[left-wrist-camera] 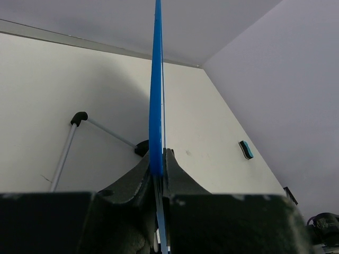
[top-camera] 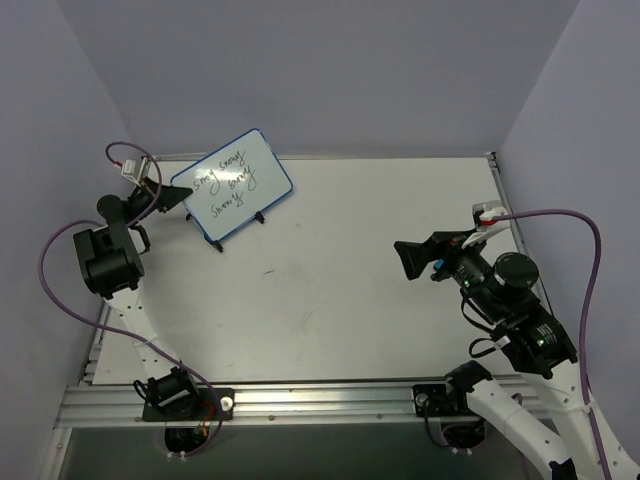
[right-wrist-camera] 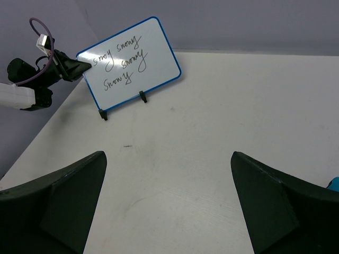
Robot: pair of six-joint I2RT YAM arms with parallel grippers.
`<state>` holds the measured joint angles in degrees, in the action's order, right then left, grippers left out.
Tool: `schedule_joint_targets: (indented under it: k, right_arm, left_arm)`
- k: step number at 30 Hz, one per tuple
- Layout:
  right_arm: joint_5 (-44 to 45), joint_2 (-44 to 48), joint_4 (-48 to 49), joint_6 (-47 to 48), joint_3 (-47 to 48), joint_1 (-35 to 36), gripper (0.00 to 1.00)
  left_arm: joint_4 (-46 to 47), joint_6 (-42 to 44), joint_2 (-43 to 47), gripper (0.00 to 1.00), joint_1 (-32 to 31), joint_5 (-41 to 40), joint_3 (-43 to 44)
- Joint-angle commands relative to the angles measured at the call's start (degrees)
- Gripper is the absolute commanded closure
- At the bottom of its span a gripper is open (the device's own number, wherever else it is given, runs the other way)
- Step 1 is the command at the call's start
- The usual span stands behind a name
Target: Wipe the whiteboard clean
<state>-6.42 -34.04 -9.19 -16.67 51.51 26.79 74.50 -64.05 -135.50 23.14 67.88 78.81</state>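
Whiteboard [top-camera: 232, 183] stood at the far left of the table [top-camera: 350, 300], with a blue rounded frame, two black feet and three lines of black handwriting on white. The tabletop was white and the walls [top-camera: 300, 70] pale lilac. Its written face pointed near and right, its long axis running near-left to far-right. My left gripper [top-camera: 178, 196] pinched its left edge. My right gripper [top-camera: 405, 262] hung spread wide, holding nothing.

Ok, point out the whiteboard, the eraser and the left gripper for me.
whiteboard [top-camera: 238, 178]: top view, middle of its white face.
eraser [left-wrist-camera: 246, 150]: left wrist view, its middle.
left gripper [top-camera: 181, 196]: top view, between the fingertips clamping the whiteboard's edge.
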Motion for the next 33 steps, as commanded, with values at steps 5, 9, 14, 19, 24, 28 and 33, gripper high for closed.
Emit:
schedule_joint_targets:
  k: [5, 9, 14, 19, 24, 28, 33]
  right_arm:
    - [0.26, 1.52, 2.51, 0.76, -1.41, 0.72, 0.00]
    - [0.26, 1.26, 2.60, 0.85, -1.41, 0.90, 0.00]
    - [1.23, 0.56, 3.65, 0.67, -2.29, 1.07, 0.00]
    - [3.24, -2.78, 3.92, -1.00, -2.64, 1.07, 0.00]
    - [14.12, -8.39, 3.13, -6.77, -2.73, 0.90, 0.00]
    - [29.32, -25.31, -2.56, -10.83, 2.26, -0.41, 0.00]
    - [25.84, -39.33, -4.34, -9.88, 7.37, -12.87, 0.00]
  left_arm:
    - [16.29, 4.20, 6.12, 0.98, -0.37, 6.30, -4.18]
    - [16.29, 4.29, 7.36, 0.98, 1.73, 6.48, -6.47]
    - [16.29, 5.87, 9.73, 0.98, 4.99, 4.99, -9.37]
    - [15.85, 9.99, 11.93, 0.98, 5.43, 3.76, -12.44]
    - [16.29, 11.49, 12.01, 0.98, 4.99, 2.35, -13.94]
    - [15.59, 14.04, 12.98, 0.98, 5.08, 1.30, -15.70]
    - [15.33, 15.88, 14.73, 0.98, 5.17, -0.28, -17.36]
